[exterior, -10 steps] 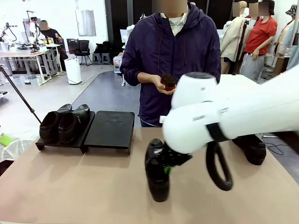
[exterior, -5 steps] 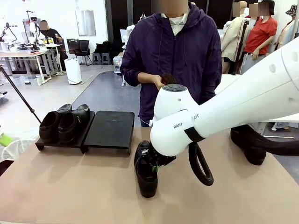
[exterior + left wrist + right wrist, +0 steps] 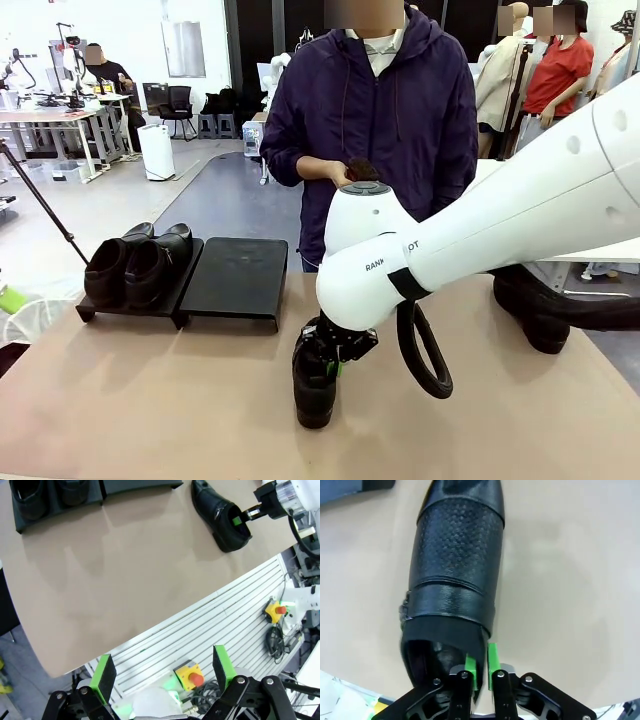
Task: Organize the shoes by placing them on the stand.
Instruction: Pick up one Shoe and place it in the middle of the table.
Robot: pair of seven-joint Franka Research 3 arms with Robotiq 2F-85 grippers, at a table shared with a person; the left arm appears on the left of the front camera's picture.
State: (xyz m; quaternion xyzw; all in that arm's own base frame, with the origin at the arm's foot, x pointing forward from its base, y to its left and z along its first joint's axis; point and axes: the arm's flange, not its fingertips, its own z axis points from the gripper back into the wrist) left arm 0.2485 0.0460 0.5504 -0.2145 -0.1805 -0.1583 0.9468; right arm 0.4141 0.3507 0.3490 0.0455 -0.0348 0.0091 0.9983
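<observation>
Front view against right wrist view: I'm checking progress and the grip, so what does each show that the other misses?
Front view adds: two shoes side by side on the stand's left platform, its right platform bare, a fourth shoe on the table at the right, and a person holding a small brown object. Right wrist view adds: the green pads pinching the held shoe's collar, one finger inside the opening, and its dimpled upper. Both share the held shoe, the right claw and the tan table.

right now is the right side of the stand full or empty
Empty. On the stand the right platform is bare in the front view; two shoes fill its left platform.
</observation>
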